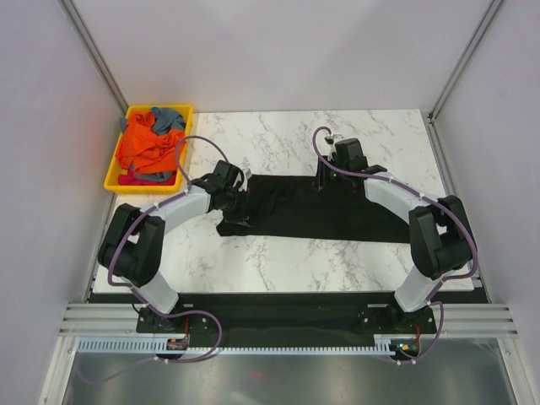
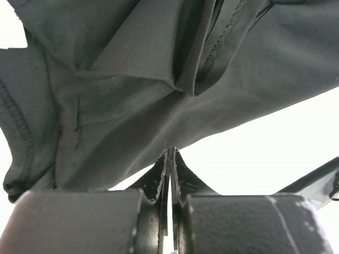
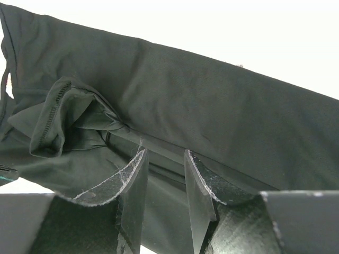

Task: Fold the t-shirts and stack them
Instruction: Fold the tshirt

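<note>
A large plain black t-shirt (image 1: 321, 215) of soft cloth is seen in the top view, laid out as a wide flat band across the middle of the white marbled bench (image 1: 278, 261), its long side running left to right. The left tool (image 1: 239, 209) is placed over the left end of the band, left of frame centre. The right tool (image 1: 324, 181) is placed at the band's upper edge, just right of centre. In the left wrist view the left tool (image 2: 169, 153) is shown with its two fingers pressed together and nothing clamped at their tips. The cloth fills the upper part of that frame in loose folds, and a stitched hem is visible at far left. In the right wrist view the right tool (image 3: 164, 156) is shown with its fingers (image 3: 132, 180) apart. The black t-shirt (image 3: 212, 106) lies just beyond the tips, with a hemmed fold bunched at frame left; contact with the cloth cannot be told. A yellow plastic tray (image 1: 135, 187) is recorded at the upper left of the top view, by the bench's far left corner. A crumpled bright orange t-shirt (image 1: 143, 148) is held in it, with a grey-blue t-shirt (image 1: 169, 116) at its upper side. The tray and the black t-shirt are well apart.
</note>
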Controlling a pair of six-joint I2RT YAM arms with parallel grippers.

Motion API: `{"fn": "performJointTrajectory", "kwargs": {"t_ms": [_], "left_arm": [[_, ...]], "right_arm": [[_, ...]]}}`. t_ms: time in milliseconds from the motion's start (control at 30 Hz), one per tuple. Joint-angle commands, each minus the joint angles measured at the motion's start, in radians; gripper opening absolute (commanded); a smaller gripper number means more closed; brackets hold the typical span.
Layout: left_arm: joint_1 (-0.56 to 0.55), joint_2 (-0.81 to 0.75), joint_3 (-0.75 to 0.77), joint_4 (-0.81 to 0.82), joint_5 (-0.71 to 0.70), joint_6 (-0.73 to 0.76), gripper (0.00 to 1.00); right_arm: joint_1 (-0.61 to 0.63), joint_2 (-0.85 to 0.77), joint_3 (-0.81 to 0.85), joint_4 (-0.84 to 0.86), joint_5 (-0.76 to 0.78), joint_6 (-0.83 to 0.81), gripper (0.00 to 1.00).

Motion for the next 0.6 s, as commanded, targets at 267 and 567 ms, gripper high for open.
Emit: {"fn": "performJointTrajectory", "kwargs": {"t_ms": [267, 567], "left_arm": [[0.002, -0.024, 0.127, -0.032, -0.134, -0.14, 0.41], [-0.001, 0.073, 0.142, 0.054, -0.045, -0.184, 0.44]], "right_arm": [[0.043, 0.146, 0.104, 0.137, -0.096, 0.087, 0.44], [0.076, 0.292, 0.213, 0.243, -0.185, 0.093, 0.47]]}}
